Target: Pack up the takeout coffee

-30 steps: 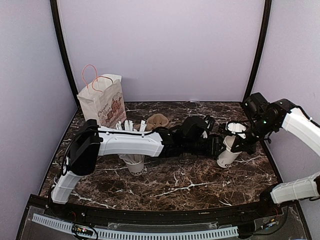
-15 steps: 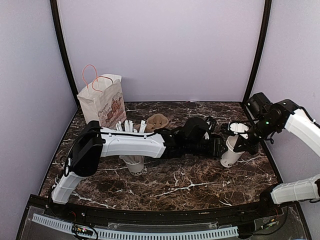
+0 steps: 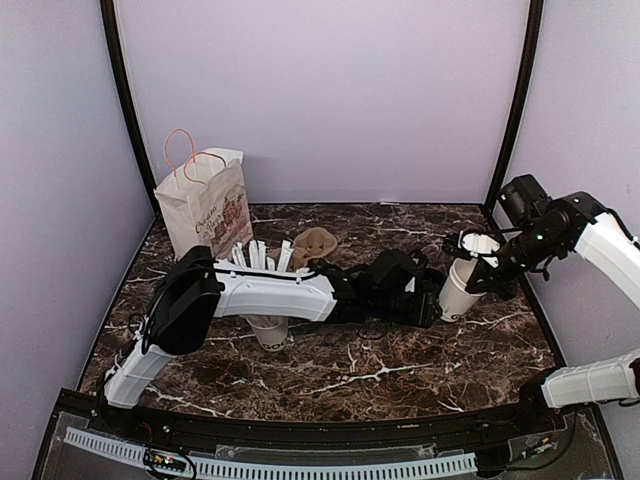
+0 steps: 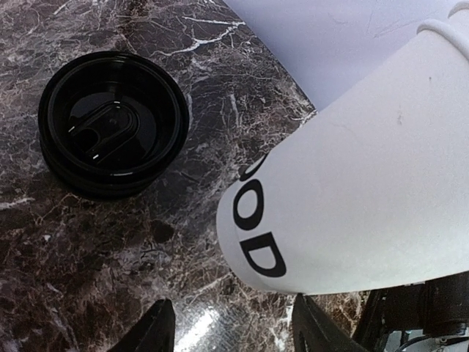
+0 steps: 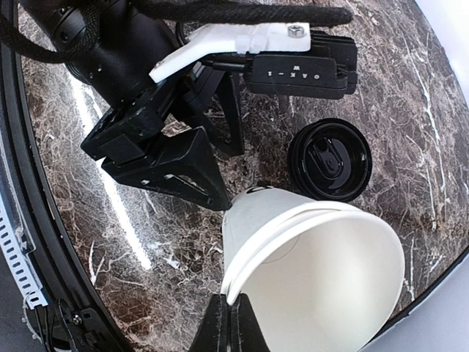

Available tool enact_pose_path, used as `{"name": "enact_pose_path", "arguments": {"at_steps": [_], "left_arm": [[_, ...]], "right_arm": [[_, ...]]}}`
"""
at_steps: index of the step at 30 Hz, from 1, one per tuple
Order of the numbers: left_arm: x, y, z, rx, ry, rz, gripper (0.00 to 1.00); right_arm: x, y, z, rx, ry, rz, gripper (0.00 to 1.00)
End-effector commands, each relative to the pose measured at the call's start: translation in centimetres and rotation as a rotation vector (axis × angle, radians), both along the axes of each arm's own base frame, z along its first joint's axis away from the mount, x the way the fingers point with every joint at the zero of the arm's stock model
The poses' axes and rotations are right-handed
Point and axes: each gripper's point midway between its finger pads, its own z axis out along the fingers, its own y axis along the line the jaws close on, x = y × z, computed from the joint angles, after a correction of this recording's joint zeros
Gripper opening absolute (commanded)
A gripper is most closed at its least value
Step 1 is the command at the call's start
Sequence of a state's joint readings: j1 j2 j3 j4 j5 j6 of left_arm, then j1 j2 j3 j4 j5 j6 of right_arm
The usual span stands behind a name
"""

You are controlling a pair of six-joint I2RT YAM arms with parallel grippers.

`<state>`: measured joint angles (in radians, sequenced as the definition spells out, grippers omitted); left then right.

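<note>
The white paper cup point(image 3: 461, 286) has no lid on and is tilted, its open mouth up and to the right. My right gripper point(image 3: 487, 252) is shut on its rim; the wrist view shows the fingers point(image 5: 229, 326) pinching the rim of the cup point(image 5: 308, 271). The black lid point(image 4: 111, 132) lies flat on the marble beside the cup and also shows in the right wrist view point(image 5: 330, 160). My left gripper point(image 4: 234, 331) is open and empty, its jaws just short of the base of the cup point(image 4: 352, 198). It is held low above the table point(image 3: 428, 300).
A paper bag point(image 3: 205, 205) with pink handles stands at the back left. A white cup holding wrapped straws point(image 3: 268, 328) sits under my left arm. A brown crumpled item point(image 3: 314, 243) lies behind it. The right wall is close to the cup.
My right gripper has raised the cup a little. My left gripper has dropped lower and followed toward the cup's base.
</note>
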<state>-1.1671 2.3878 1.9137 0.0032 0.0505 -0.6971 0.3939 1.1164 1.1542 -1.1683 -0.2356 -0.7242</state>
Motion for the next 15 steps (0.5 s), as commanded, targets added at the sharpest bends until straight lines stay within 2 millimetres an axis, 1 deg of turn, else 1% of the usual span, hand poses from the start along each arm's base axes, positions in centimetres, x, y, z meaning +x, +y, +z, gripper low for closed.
{"name": "enact_pose_path", "arguments": {"at_steps": [1,2,3,4,5,6,7,8,9,10,12,13,14,15], "left_arm": [[0.9,0.6,6.2,-0.008,-0.150,-0.005,0.56],[1.1,0.9,6.9,0.005,-0.189,-0.006,0.57],[1.1,1.2,8.5,0.007,-0.230,-0.020,0.57],[1.1,1.4,9.3,0.010,-0.252,-0.026,0.57],[0.9,1.7,10.8,0.009,-0.292,-0.048,0.57],[0.5,1.7,11.7,0.002,-0.309,-0.076,0.58],[0.0,1.9,13.3,-0.005,-0.361,-0.113,0.58],[-1.0,1.6,14.2,-0.027,-0.371,-0.175,0.59],[-1.7,1.9,15.7,-0.029,-0.422,-0.218,0.59],[-2.7,2.0,16.1,-0.024,-0.434,-0.259,0.60],[-4.3,3.2,19.9,-0.036,-0.527,-0.308,0.63],[-4.5,3.7,20.8,-0.020,-0.586,-0.319,0.64],[-5.6,4.7,22.7,-0.025,-0.622,-0.325,0.65],[-5.3,5.5,23.6,0.002,-0.669,-0.296,0.66]], "right_arm": [[0.8,-0.2,0.8,0.020,-0.065,-0.018,0.00],[0.9,-0.4,0.7,0.018,-0.070,-0.025,0.00],[0.8,-0.6,0.6,0.016,-0.070,-0.030,0.00],[0.8,-0.7,0.4,0.015,-0.067,-0.034,0.00],[0.7,-0.8,0.2,0.015,-0.069,-0.038,0.00],[0.6,-0.9,0.0,0.014,-0.065,-0.039,0.00],[0.6,-1.0,-0.2,0.012,-0.062,-0.042,0.00],[0.5,-1.1,-0.5,0.011,-0.058,-0.044,0.00],[0.5,-1.1,-0.7,0.011,-0.057,-0.045,0.00],[0.5,-1.1,-0.9,0.009,-0.056,-0.047,0.00],[0.6,-1.1,-1.3,0.012,-0.052,-0.050,0.00],[0.6,-1.0,-1.4,0.016,-0.049,-0.050,0.00],[0.6,-0.9,-1.6,0.020,-0.045,-0.049,0.00],[0.6,-0.8,-1.8,0.022,-0.039,-0.049,0.00]]}}
